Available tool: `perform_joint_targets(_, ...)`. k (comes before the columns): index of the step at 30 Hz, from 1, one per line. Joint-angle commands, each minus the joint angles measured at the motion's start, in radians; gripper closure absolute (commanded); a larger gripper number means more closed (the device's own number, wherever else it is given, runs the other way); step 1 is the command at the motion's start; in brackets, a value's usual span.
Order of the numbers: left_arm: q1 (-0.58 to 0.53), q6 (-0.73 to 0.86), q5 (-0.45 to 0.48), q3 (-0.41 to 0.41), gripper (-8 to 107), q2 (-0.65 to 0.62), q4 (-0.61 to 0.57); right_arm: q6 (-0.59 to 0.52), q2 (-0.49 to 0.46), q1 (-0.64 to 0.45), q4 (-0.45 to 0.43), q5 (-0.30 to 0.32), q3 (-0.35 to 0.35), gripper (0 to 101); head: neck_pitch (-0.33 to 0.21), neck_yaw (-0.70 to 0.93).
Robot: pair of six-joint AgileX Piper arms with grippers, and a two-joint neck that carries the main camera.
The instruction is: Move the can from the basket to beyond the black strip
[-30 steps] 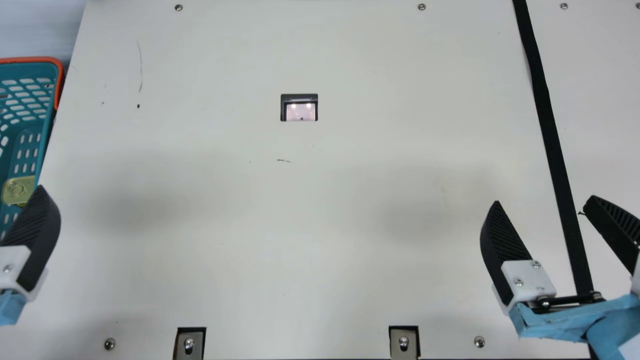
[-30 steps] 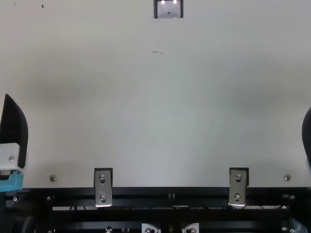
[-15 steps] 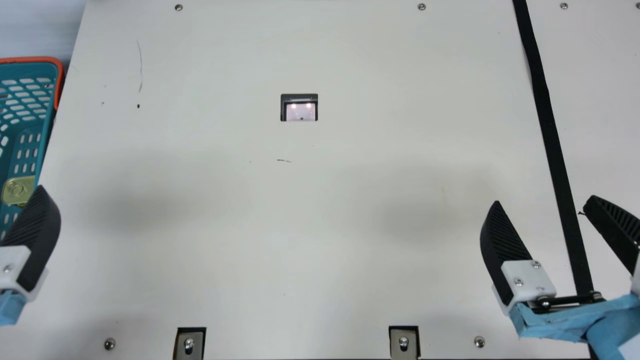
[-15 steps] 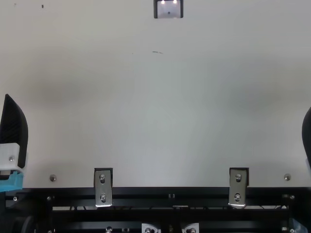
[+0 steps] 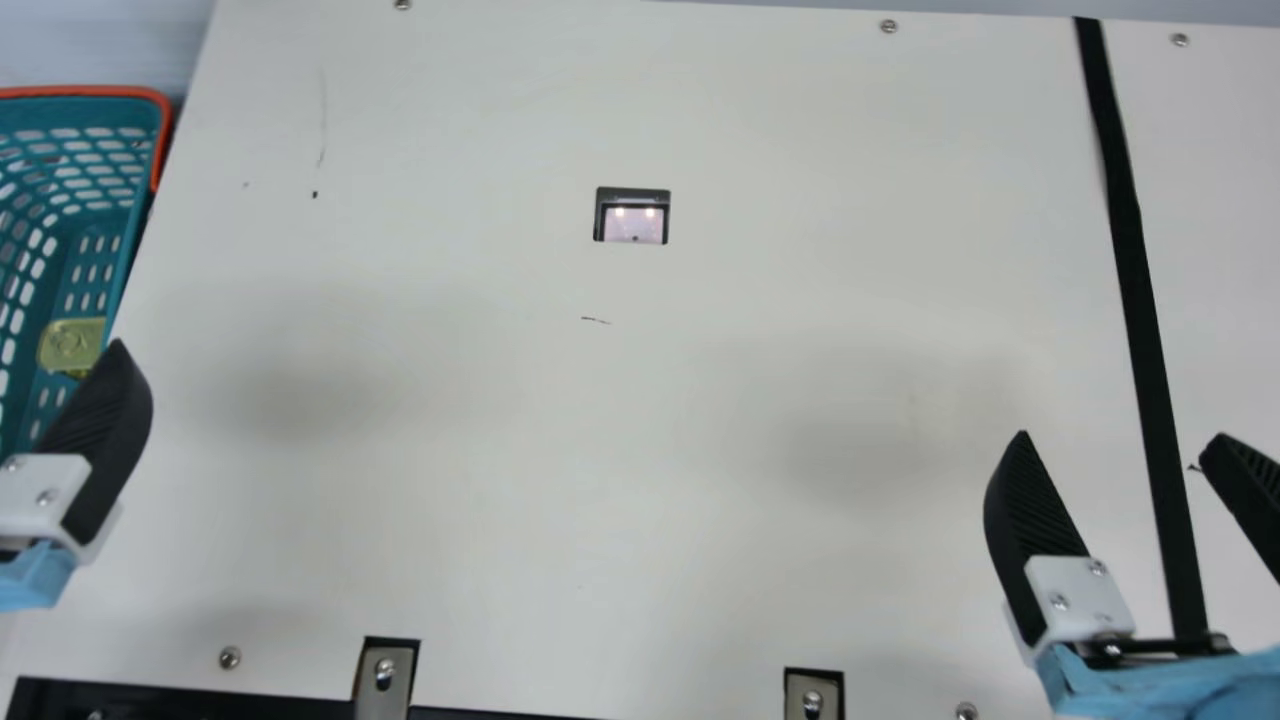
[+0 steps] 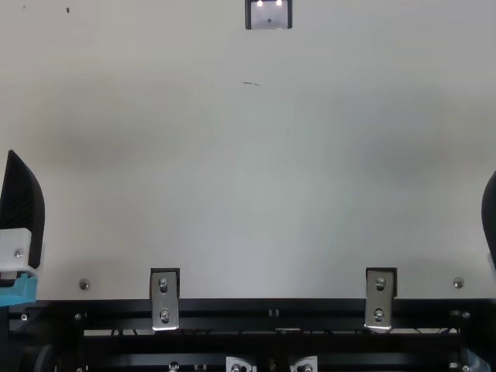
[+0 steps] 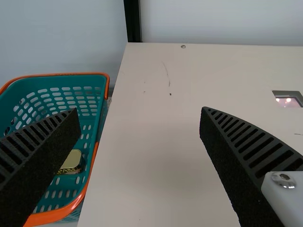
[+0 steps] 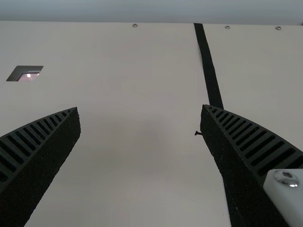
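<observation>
My left gripper (image 5: 60, 530) is at the main view's left edge, one finger showing beside the basket (image 5: 122, 250). In the left wrist view my left gripper (image 7: 140, 111) stands open with nothing between its fingers. The gold-topped can (image 5: 70, 345) lies inside the teal basket (image 7: 98, 123); in the left wrist view the can (image 7: 73, 161) is partly behind a finger. My right gripper (image 5: 1112, 440), open and holding nothing, is over the black strip (image 5: 1145, 320) at the table's right. Its wrist view shows the right gripper (image 8: 140, 109) with the black strip (image 8: 209, 71) past one finger.
The cream table (image 5: 600, 450) has a small square cutout (image 5: 633, 216) toward its far side. Metal brackets (image 5: 385, 680) sit along the near edge, next to a black rail (image 6: 271, 310). The basket's orange rim (image 7: 90, 172) stands beside the table's left edge.
The main view's whole picture has shifted and tilted slightly as the neck camera turned, bringing more of the basket into view. In the top view neither arm has moved.
</observation>
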Motion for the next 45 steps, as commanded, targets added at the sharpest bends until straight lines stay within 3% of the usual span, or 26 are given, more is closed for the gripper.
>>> perform_joint_targets(1, 0.0, 0.0, 0.0, 0.0, 9, 0.0, 0.0, 0.0, 0.0, 0.0, 0.0, 0.0, 0.0, 0, -0.018, 0.041)
perform_joint_targets(18, 0.0, 0.0, 0.0, 0.0, 9, 0.0, 0.0, 0.0, 0.0, 0.0, 0.0, 0.0, 0.0, 0, -0.028, 0.331)
perform_joint_targets(34, 0.0, 0.0, 0.0, 0.0, 9, 0.0, 0.0, 0.0, 0.0, 0.0, 0.0, 0.0, 0.0, 0, -0.185, 0.34)
perform_joint_targets(45, 0.0, 0.0, 0.0, 0.0, 9, 0.0, 0.0, 0.0, 0.0, 0.0, 0.0, 0.0, 0.0, 0, -0.185, 0.34)
